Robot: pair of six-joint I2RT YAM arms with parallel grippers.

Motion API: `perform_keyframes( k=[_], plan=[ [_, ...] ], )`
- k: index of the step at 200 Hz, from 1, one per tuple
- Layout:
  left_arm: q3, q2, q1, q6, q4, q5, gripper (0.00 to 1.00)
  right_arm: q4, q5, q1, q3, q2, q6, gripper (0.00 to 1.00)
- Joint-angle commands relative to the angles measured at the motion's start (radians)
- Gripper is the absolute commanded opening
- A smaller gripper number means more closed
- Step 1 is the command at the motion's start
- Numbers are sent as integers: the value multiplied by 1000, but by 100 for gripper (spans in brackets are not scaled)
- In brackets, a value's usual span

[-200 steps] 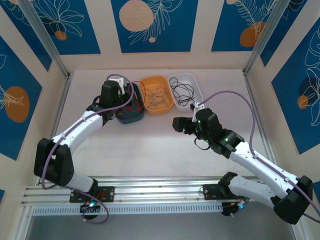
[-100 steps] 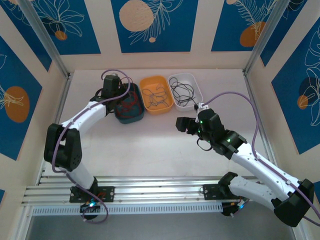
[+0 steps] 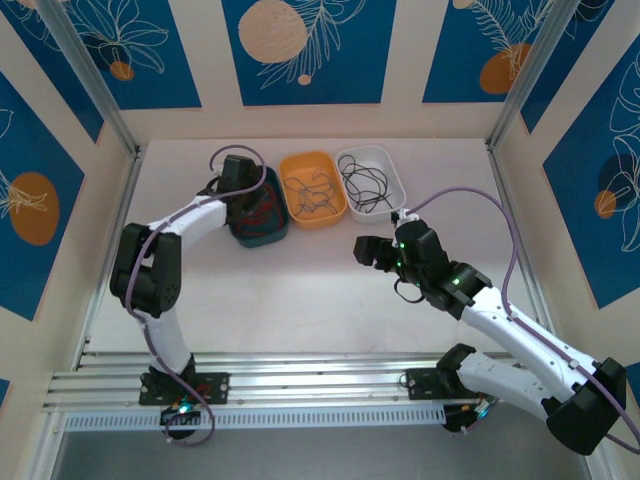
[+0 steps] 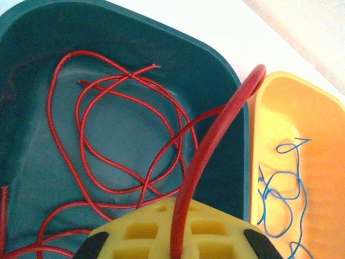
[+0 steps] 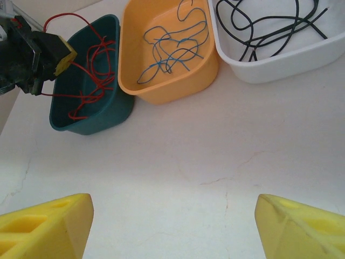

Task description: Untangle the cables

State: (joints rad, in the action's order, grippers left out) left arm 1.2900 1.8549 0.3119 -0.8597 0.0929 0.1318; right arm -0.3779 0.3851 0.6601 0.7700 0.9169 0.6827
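Red cable [image 4: 211, 141] is pinched in the closed left gripper [image 4: 171, 240] over the teal bin [image 4: 32, 38] at the far edge of the table [image 3: 300, 295]; right gripper [image 5: 172, 221] gapes wide, empty. Release is best made low inside the bin.

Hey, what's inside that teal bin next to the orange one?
Loose loops of red cables lie inside the teal bin, and one strand runs up to the left arm's yellow fingers. Those fingers cover the bin's near part, so anything beneath them is hidden.
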Motion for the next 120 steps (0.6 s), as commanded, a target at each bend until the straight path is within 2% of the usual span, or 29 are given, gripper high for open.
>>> perform_keyframes(
  k=[1, 79, 99, 120],
  plan=[
    [44, 40, 6, -39, -35, -36, 0, 14, -2, -8, -21, -23, 21, 79],
    [96, 144, -11, -62, -31, -135, 0, 2, -3, -20, -35, -38, 38, 78],
    [94, 145, -23, -56, -24, -130, 15, 5, -5, -22, -41, -45, 41, 78],
    [96, 131, -35, -34, -8, -112, 21, 8, -9, -24, -44, -47, 42, 78]
  ],
)
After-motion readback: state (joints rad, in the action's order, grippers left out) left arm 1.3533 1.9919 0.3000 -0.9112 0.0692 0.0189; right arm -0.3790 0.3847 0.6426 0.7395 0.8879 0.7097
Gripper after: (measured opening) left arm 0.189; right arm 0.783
